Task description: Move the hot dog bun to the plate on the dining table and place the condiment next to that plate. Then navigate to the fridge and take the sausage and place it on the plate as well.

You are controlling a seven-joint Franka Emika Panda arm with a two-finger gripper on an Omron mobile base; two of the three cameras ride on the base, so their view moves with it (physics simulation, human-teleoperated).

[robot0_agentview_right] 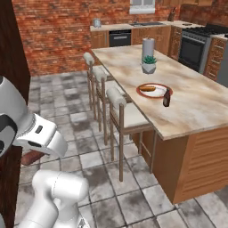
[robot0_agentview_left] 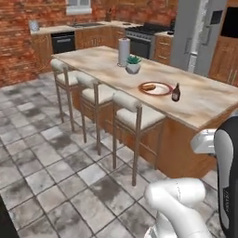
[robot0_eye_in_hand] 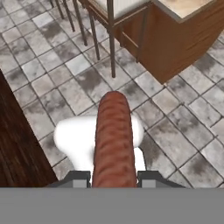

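Sausage (robot0_eye_in_hand: 113, 140) sits pinched between the gripper (robot0_eye_in_hand: 113, 178) fingertips by one end; swinging toward the plate (robot0_agentview_left: 155, 88) could shake it loose.

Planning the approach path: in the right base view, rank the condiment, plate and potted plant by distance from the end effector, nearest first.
1. Condiment, at the plate's near right edge.
2. Plate, mid-table, holding the bun.
3. Potted plant, farther up the table.

The end effector sits low at left.

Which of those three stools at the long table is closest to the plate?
The stool at the table's near end; the plate lies just past its backrest.
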